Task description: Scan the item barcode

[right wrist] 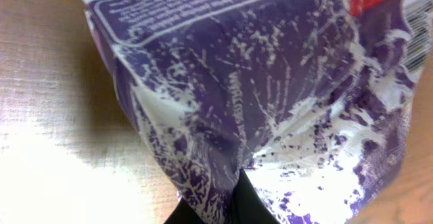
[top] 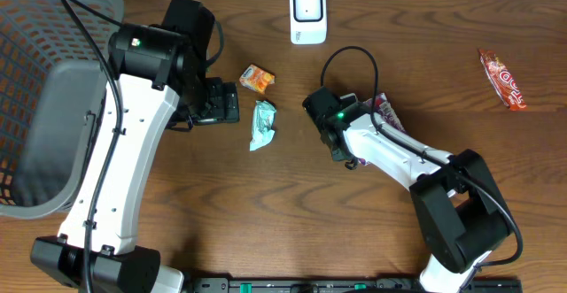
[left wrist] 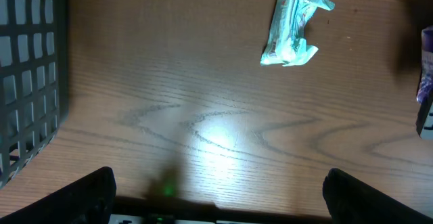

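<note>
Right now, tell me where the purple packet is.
In the overhead view the purple packet sits right of centre, pinched in the right hand, below the white scanner and right of the teal packet.

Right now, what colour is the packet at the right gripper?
Purple packet, with white crackled streaks; the right wrist view shows it best.

Purple white-flecked packet point(right wrist: 270, 116), teal wrapper point(left wrist: 294, 24), orange pouch point(top: 257, 79)
</note>
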Robot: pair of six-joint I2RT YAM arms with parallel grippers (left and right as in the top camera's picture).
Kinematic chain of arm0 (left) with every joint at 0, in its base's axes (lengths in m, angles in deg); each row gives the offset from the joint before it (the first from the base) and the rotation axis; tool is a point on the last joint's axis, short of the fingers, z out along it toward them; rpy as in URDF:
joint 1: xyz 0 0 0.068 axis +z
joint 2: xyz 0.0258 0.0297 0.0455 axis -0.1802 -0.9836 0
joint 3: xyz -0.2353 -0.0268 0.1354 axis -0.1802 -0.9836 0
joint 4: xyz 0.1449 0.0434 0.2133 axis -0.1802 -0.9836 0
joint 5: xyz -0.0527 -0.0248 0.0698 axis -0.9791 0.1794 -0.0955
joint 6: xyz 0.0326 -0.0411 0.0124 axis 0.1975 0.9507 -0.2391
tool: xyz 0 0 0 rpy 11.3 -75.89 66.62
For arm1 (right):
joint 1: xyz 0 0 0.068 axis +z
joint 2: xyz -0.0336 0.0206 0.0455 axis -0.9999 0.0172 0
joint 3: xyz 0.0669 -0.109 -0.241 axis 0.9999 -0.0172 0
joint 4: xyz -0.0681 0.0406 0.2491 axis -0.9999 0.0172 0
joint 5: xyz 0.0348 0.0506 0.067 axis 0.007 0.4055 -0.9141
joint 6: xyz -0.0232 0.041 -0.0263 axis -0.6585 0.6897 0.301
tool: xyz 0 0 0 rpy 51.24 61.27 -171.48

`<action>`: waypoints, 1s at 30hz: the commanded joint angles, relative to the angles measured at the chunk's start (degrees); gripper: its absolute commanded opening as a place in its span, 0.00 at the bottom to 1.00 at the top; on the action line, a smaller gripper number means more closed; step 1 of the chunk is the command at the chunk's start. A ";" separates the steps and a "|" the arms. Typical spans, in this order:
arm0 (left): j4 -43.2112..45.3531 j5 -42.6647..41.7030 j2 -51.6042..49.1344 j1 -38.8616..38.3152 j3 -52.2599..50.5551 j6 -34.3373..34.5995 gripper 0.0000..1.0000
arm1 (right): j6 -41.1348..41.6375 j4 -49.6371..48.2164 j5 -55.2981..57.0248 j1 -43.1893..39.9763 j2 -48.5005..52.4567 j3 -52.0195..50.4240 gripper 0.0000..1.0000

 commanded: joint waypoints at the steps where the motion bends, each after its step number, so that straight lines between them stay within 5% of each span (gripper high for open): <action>1: -0.15 0.35 -0.35 -0.02 0.37 0.04 0.98 | 0.79 3.54 -7.06 -1.81 -0.74 6.45 0.01; 8: -0.13 0.33 -0.35 -0.02 0.37 0.04 0.98 | -11.13 9.29 -49.20 -11.32 -0.87 21.27 0.01; 20: -0.15 0.35 -0.35 -0.02 0.37 0.04 0.98 | -17.81 -0.17 -99.06 -27.96 -0.50 6.75 0.01; 25: -0.13 0.33 -0.35 -0.02 0.37 0.04 0.98 | -14.67 -7.37 -100.56 -32.04 -0.48 -2.32 0.01; 30: -0.15 0.35 -0.35 -0.02 0.37 0.04 0.98 | -13.73 -6.16 -82.01 -33.46 -0.52 -4.81 0.01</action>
